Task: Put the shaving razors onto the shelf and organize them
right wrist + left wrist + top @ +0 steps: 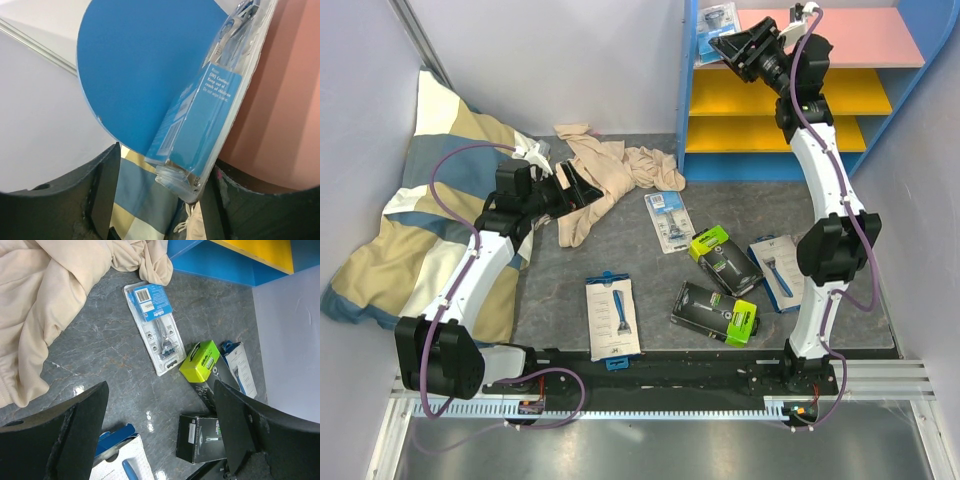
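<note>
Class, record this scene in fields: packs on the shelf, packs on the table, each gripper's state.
On shelf: one blister pack, lying at the left end of the pink top board
On table: second blister pack; two white-blue boxes; two black-lime boxes
Left gripper: open, above the table near the beige cloth
Right gripper: open, either side of the shelf pack
</note>
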### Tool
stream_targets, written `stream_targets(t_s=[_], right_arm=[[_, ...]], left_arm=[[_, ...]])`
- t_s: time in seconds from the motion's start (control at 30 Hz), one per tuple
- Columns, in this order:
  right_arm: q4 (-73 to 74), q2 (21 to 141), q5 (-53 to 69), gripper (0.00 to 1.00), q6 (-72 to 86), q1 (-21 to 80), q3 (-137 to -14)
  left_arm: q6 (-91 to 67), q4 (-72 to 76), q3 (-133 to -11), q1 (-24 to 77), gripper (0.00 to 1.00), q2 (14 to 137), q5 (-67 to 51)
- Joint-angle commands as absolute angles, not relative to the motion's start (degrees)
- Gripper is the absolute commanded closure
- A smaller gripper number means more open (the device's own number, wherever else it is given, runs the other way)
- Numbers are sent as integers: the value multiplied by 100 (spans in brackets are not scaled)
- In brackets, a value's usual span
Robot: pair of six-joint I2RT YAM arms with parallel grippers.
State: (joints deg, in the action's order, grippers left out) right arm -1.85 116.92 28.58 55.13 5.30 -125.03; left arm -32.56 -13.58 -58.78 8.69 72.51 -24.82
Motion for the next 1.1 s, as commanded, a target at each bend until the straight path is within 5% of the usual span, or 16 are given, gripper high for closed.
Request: stream_targets(t_s=[0.0, 0.47, 1.07], right_arm=[[561, 11496, 2734, 31, 5143, 519, -12454], [1854, 11224, 2355, 9, 4403, 527, -12700], [2057, 10987, 2602, 21, 4351, 475, -12243]], left_arm=[[-3243, -1239, -5889, 853, 8, 7260, -2681], [-3235, -1231, -5915, 853, 7, 7365, -2848], [-3173, -1283, -5801, 853, 5, 7374, -2865]])
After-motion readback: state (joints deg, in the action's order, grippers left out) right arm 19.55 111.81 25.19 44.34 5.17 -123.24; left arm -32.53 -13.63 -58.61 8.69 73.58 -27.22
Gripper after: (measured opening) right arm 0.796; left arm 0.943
